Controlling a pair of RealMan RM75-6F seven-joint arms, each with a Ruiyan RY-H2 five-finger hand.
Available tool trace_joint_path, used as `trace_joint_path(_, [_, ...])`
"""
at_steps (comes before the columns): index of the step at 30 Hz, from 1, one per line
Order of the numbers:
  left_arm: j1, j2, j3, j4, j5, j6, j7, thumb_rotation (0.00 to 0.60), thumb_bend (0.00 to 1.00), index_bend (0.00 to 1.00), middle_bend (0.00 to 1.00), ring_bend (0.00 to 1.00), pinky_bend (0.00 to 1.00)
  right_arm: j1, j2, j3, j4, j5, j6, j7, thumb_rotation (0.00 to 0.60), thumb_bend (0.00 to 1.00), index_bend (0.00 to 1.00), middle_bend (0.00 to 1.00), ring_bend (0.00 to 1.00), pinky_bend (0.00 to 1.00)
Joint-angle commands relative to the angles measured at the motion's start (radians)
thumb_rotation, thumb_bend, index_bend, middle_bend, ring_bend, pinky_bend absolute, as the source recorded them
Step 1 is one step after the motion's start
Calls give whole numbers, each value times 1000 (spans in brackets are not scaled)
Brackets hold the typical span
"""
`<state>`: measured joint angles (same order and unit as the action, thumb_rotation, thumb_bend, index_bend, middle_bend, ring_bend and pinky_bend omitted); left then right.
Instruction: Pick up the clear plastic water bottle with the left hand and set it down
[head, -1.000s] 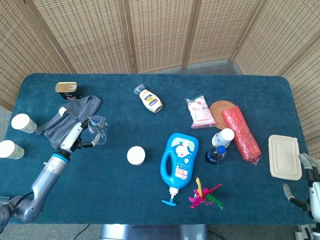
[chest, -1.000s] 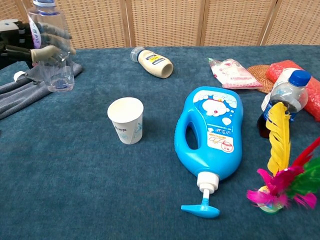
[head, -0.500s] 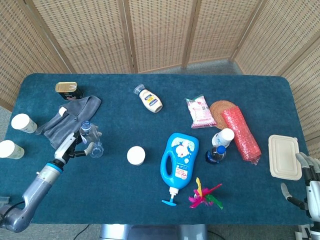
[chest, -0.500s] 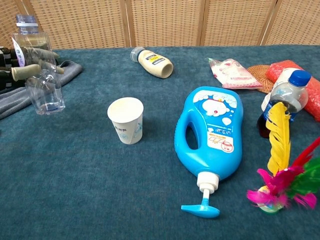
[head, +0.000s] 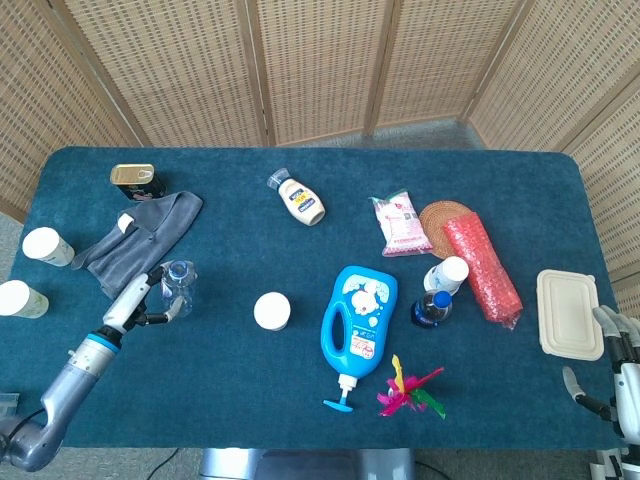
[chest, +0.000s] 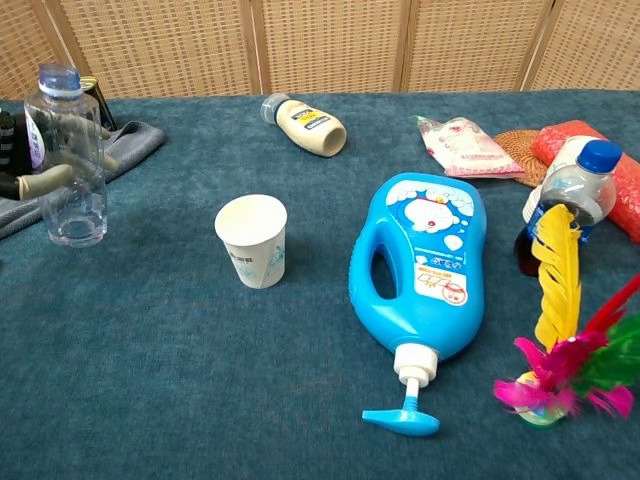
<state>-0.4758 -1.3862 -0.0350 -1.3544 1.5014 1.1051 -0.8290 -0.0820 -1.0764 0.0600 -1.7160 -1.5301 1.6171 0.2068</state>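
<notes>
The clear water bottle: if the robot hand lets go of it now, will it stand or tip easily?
The water bottle looks empty, so probably light. It is tall and narrow, held upright above the table, so a small drop from the left robot hand may tip it. On its side it would likely roll.

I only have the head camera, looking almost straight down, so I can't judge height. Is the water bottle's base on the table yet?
Observer: In the chest view, the water bottle is held upright and its base appears to be still a little above the table.
Operator: Is the left hand off it?
Observer: No. The left hand grips the bottle around its middle, with the thumb across the front.
Operator: Is it standing on the grey cloth?
Observer: No. The base is still above bare table, just in front of the grey cloth.
</notes>
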Motion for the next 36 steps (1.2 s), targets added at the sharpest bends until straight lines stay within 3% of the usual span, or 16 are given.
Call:
trace_joint_path(1, [21,-39,14,42,13,31,9,600,609,200,319,319,406,1,1,0,-1,-1,-1,-1,600,380,0,45,0,0])
trace_joint_path(20, [52,-142,52,153,43,62,-67,600,574,198,309,297,380,-2,16,0,-13,-1,10,-1,600,378,0,45,0,0])
trace_joint_path(36, [74,-174,67,213,60,103,-42,600,529,196,309,297,365,-3,17,0,-14,-6,18,3,600,379,0,45,0,0])
